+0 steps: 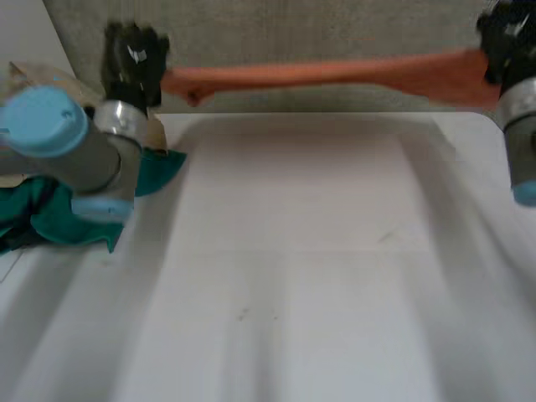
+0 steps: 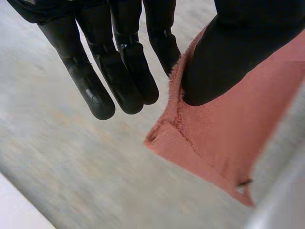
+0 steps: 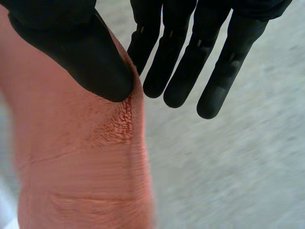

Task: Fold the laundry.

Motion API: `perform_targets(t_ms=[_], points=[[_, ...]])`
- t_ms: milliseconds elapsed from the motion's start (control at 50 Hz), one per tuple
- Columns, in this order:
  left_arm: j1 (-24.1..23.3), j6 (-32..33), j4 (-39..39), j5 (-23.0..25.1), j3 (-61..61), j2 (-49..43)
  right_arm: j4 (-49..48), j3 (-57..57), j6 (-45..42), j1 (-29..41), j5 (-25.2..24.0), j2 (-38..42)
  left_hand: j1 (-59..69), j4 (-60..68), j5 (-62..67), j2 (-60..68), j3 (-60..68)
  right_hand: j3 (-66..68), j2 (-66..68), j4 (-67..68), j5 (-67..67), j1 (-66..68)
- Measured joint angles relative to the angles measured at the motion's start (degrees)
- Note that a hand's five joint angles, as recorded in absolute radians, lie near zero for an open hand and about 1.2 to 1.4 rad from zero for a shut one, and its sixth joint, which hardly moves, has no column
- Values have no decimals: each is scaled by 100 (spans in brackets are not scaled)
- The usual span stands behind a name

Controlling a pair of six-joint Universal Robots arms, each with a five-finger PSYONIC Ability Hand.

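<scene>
Shown stretched as a narrow, nearly level band above the far edge of the desk (image 1: 293, 251): an orange cloth (image 1: 335, 74), clear of the desktop and touching nothing but the hands. Pinched at one end by the left hand (image 1: 134, 57), with the thumb pressed onto a hemmed corner against the side of otherwise straight fingers. Pinched at the other end by the right hand (image 1: 505, 38) in the same manner, thumb on top and the other fingers extended. Held apart this way, probably, to pull out slack and find the full length before laying flat for a first fold. Flat and seen nearly edge-on through the middle, broadening toward the right hand, with a small lump near the left. Finely ribbed in weave and stitched at the hem; thin, limp, likely easy to crease. Heaped beside the left arm at the desk's edge: a teal cloth (image 1: 50, 213), seemingly awaiting its turn.
</scene>
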Motion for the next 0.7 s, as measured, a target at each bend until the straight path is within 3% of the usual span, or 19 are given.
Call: perform_targets(t_ms=[220, 380, 480, 580, 700], points=[[19, 49, -104, 149, -1778, -55, 948, 959, -57, -38, -69, 597, 0, 0, 0, 1, 0, 0, 0, 0, 0, 0], [-10, 85, -756, 147, -3020, 857, 2319, 1420, -172, -94, -84, 296, 0, 0, 0, 1, 0, 0, 0, 1, 0, 0], [-47, 182, -1654, 151, -3937, 2067, 3581, 1855, -567, -391, -86, -376, 0, 0, 0, 1, 0, 0, 0, 0, 0, 0], [-47, 671, -2989, 155, -4628, 3147, 5022, 2452, -1498, -830, -80, -1332, 0, 1, 0, 1, 0, 0, 0, 0, 0, 0], [-79, 1158, -4062, 154, -4813, 3485, 5401, 2812, -2314, -1076, -73, -1882, 0, 1, 0, 1, 0, 0, 0, 1, 0, 0]])
